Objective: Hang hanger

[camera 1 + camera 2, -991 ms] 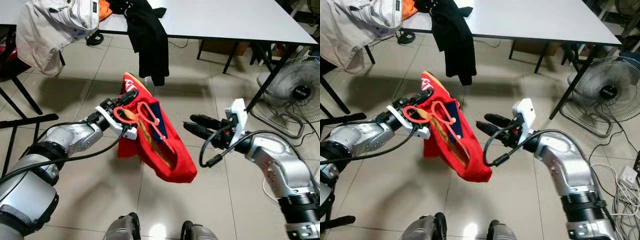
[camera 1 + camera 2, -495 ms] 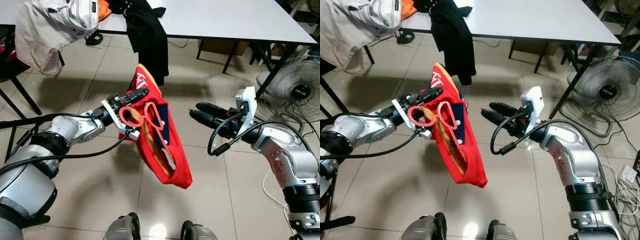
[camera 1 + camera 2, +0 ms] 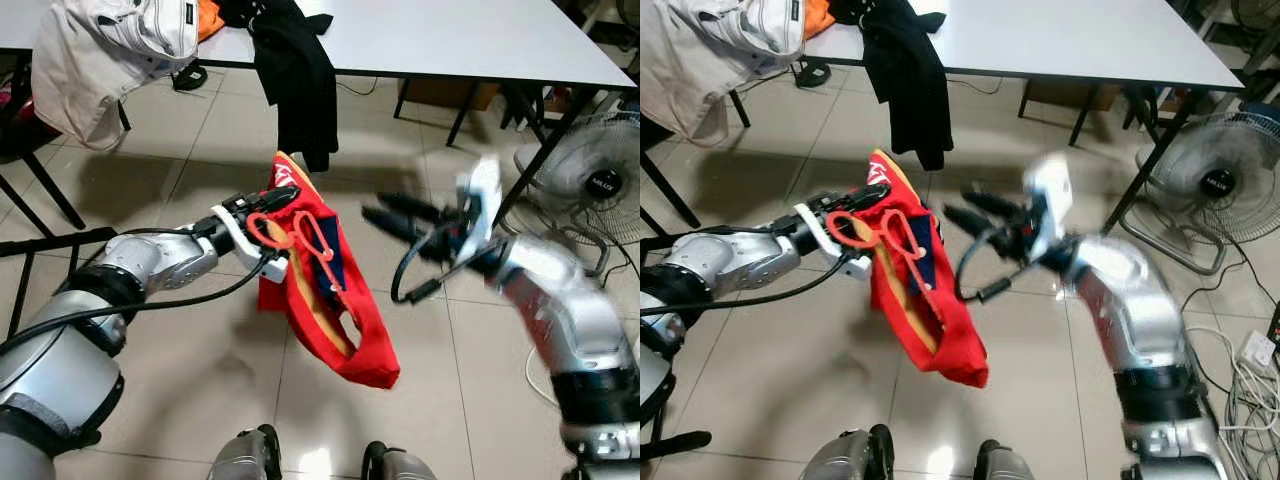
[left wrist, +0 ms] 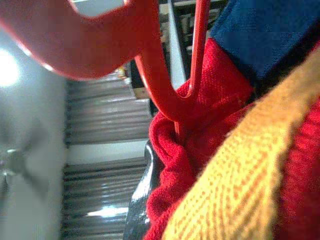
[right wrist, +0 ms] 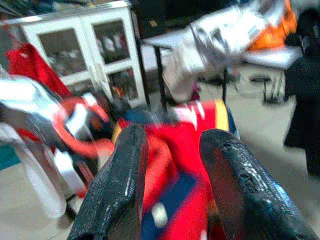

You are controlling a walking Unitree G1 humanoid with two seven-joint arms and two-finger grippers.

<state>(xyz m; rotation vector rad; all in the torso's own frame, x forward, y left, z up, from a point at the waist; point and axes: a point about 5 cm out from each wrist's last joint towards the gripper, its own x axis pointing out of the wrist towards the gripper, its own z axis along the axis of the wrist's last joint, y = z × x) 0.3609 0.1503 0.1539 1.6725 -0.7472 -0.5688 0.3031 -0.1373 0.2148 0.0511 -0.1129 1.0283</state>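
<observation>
The left gripper (image 3: 272,203) pinches a red plastic hanger (image 3: 300,232) carrying a red knit garment (image 3: 335,320) with a yellow band and navy patch; white lettering near its top is unreadable. They hang over the glossy tiled floor (image 3: 180,360), in front of the white table (image 3: 450,40). The right gripper (image 3: 395,215), blurred, sits just beside the garment with its 2 black fingers (image 5: 235,180) spread. A black garment (image 3: 300,70) and beige jacket (image 3: 100,60) drape off the table. A round wire-grille fan (image 3: 600,180) stands at right.
</observation>
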